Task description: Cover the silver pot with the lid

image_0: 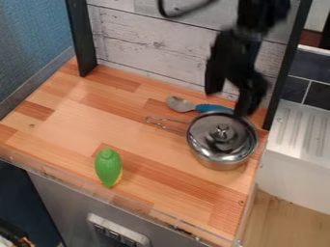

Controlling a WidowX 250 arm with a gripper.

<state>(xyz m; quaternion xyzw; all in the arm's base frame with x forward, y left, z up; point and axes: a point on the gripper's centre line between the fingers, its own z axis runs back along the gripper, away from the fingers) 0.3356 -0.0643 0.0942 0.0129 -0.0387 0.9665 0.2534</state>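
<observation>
The silver pot stands at the right side of the wooden counter, its wire handle pointing left. On top of it lies the round metal lid, its knob facing up, covering the pot's opening. My gripper hangs over the back edge of the pot, fingers spread apart and open. Nothing is visible between the fingers, and the right one overlaps the lid's back rim in the view; whether it touches cannot be told.
Behind the pot lies a spoon with a blue handle. A green toy vegetable is near the counter's front edge. White wooden boards close off the back, between dark posts. A white sink unit stands at the right.
</observation>
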